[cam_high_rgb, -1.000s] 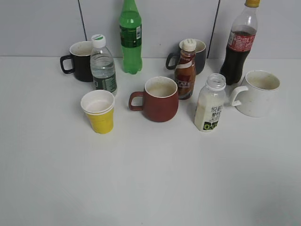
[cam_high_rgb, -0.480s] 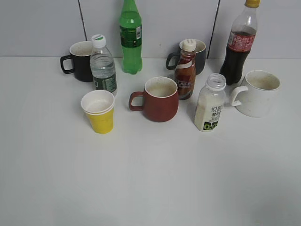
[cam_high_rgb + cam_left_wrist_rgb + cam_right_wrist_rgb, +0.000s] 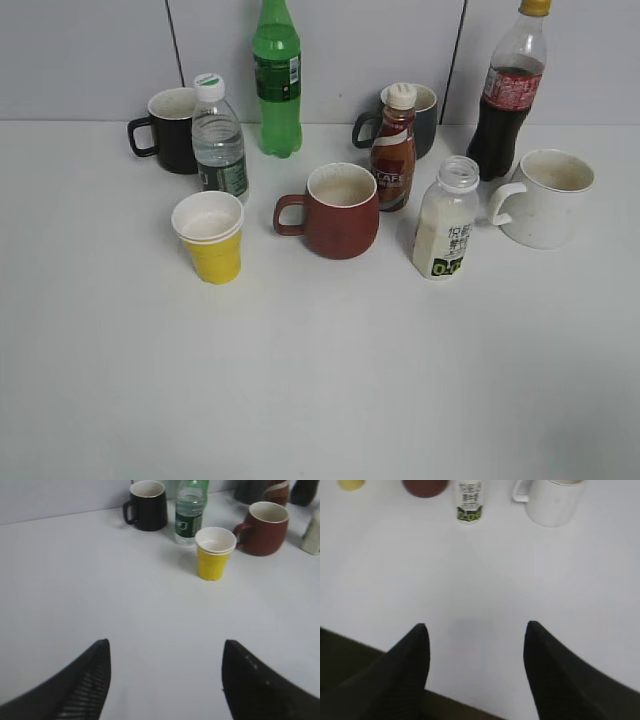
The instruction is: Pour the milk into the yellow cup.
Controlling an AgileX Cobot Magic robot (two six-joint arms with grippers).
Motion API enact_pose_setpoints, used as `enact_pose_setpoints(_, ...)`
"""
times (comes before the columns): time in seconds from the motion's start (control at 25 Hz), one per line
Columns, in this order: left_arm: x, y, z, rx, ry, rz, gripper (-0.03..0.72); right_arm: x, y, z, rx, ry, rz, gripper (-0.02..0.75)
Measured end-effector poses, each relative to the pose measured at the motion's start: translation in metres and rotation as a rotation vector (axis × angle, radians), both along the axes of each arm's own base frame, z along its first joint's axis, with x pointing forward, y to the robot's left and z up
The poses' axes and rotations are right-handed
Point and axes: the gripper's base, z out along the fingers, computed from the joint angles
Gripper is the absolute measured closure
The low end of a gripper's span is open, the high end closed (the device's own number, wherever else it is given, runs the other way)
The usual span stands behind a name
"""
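Note:
The milk [image 3: 446, 222] is a small clear uncapped bottle of creamy liquid, standing right of centre on the white table; its lower part shows at the top of the right wrist view [image 3: 469, 500]. The yellow cup [image 3: 212, 238] stands upright at the left, white inside; it also shows in the left wrist view [image 3: 214, 554]. My left gripper [image 3: 165, 647] is open and empty, well short of the yellow cup. My right gripper [image 3: 476, 630] is open and empty over the table's front edge, well short of the milk. Neither gripper shows in the exterior view.
A dark red mug [image 3: 340, 211] stands between cup and milk. A water bottle [image 3: 220, 140], black mug [image 3: 172, 129], green bottle [image 3: 277, 80], brown coffee bottle [image 3: 394, 150], dark mug [image 3: 420, 115], cola bottle [image 3: 510, 90] and white mug [image 3: 548, 197] stand behind and beside them.

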Motion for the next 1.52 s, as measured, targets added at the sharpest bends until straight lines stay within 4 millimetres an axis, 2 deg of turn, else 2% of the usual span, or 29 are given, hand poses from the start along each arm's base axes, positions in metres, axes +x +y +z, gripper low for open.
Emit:
enact_pose_setpoints(0.16, -0.003, 0.000, 0.000, -0.003, -0.014, 0.180, 0.162, -0.002, -0.005, 0.000, 0.005, -0.016, -0.207, 0.290)
enact_pose_setpoints(0.36, -0.007, -0.001, 0.000, -0.006, -0.031, 0.293, 0.162, -0.016, -0.008, 0.001, 0.022, -0.099, -0.338, 0.290)
enact_pose_setpoints(0.52, -0.007, -0.001, 0.000, -0.006, -0.032, 0.303, 0.162, -0.026, -0.008, 0.001, 0.038, -0.163, -0.342, 0.291)
enact_pose_setpoints(1.52, -0.007, -0.001, 0.000, -0.007, -0.032, 0.303, 0.165, -0.027, -0.006, 0.001, 0.063, -0.162, -0.329, 0.291)
